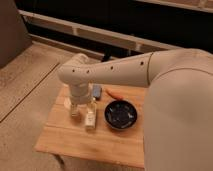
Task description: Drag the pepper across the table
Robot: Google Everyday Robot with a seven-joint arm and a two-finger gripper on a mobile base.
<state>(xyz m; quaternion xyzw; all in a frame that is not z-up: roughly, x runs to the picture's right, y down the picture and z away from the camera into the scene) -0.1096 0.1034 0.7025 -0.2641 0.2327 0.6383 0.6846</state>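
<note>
The pepper [115, 94] is a small slender orange-red piece lying on the far part of the light wooden table [75, 137], just behind the black bowl [121, 114]. My white arm reaches in from the right. My gripper [82, 116] points down over the table's middle-left, to the left of the bowl and in front of the pepper, apart from it. Its pale fingers [90, 119] stand well above the tabletop.
A small blue-grey block [97, 91] lies on the table just left of the pepper, behind the gripper. The table stands on beige carpet [25, 90]. A dark wall with pale rails [100, 35] runs along the back.
</note>
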